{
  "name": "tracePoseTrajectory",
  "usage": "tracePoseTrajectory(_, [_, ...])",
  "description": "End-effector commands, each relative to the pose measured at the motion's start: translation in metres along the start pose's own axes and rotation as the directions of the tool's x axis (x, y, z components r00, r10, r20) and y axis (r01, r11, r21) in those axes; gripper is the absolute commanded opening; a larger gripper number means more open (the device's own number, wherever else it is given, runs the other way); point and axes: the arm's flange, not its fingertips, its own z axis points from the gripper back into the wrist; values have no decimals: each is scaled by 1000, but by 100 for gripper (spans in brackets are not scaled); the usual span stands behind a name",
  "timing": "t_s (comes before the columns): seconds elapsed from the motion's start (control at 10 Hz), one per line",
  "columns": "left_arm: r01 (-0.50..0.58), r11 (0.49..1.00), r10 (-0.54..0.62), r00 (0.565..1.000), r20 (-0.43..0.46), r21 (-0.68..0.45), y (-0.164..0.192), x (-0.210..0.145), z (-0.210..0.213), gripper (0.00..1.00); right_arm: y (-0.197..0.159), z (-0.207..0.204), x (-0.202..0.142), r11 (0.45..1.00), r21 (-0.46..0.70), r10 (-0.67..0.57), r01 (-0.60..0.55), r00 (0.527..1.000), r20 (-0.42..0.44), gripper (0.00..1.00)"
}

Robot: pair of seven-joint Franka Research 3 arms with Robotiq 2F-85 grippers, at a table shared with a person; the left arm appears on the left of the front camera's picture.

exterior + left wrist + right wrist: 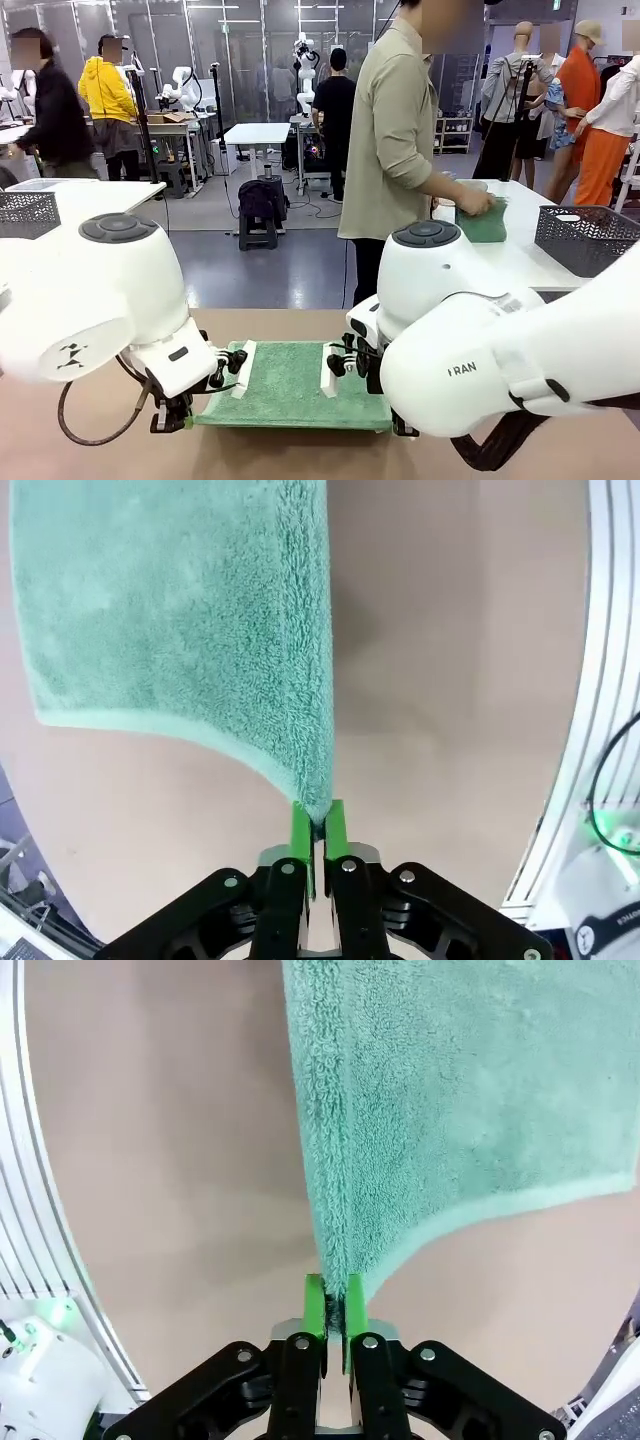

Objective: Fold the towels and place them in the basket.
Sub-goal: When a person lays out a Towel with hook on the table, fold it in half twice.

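Mint green towel (290,385) lies mid-table (120,450), near side. Left gripper (318,820) clamped on near-left corner, right gripper (334,1295) on near-right corner. Light, limp terry, near edge almost straight between grips; corners suit hold.

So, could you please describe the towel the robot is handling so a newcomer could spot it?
Look at the brown table nearest the camera. The mint green towel is spread there, a near corner pinched in each of the left gripper and right gripper. The other green cloth is darker, under a person's hand on the far white table.
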Motion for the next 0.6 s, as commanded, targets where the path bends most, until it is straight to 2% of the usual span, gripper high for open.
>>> tracePoseTrajectory(0.0, [-8, 1000, 8, 1000, 2, -21, -18, -16, 0, 0, 14, 0, -7, 1000, -6, 5, -5, 1000, -26, 0])
tracePoseTrajectory(0.1, [0, 1000, 0, 1000, 0, 0, 0, 0, 0, 0, 0, 0, 0, 1000, 0, 0, 0, 1000, 0, 0])
tracePoseTrajectory(0.5, [0, 1000, 0, 1000, 0, 0, 0, 0, 0, 0, 0, 0, 0, 1000, 0, 0, 0, 1000, 0, 0])
